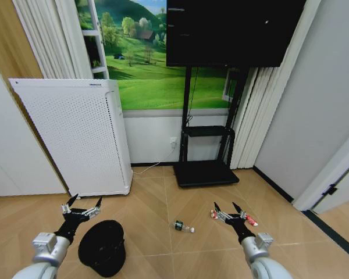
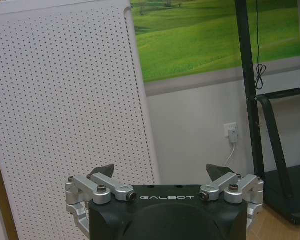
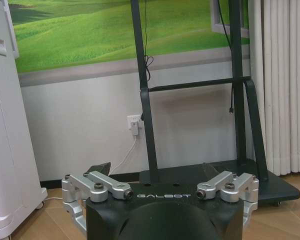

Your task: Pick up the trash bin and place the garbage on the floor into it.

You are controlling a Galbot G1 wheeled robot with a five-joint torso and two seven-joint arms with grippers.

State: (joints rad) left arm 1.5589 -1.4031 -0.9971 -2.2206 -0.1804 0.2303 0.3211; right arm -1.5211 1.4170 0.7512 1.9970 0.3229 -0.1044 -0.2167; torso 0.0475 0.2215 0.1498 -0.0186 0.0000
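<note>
The black round trash bin (image 1: pixel 102 247) stands on the tan wood-look floor (image 1: pixel 157 197), just right of my left arm. My left gripper (image 1: pixel 81 204) hangs open and empty above the bin's far left side, its dark fingertips (image 2: pixel 105 170) spread wide. A small clear bottle (image 1: pixel 184 226) lies on the floor between the arms. One red-and-white wrapper (image 1: pixel 213 214) and another (image 1: pixel 251 220) lie on either side of my right gripper (image 1: pixel 228 209), which is open and empty above the floor. Its fingertips (image 3: pixel 101 167) point at the wall.
A tall white perforated appliance (image 1: pixel 75 139) stands at the left wall. A black TV stand base (image 1: pixel 203 172) and screen (image 1: pixel 232 29) are ahead in the middle. White curtains (image 3: pixel 285 85) hang to the right. A dark strip (image 1: pixel 331 232) edges the floor at right.
</note>
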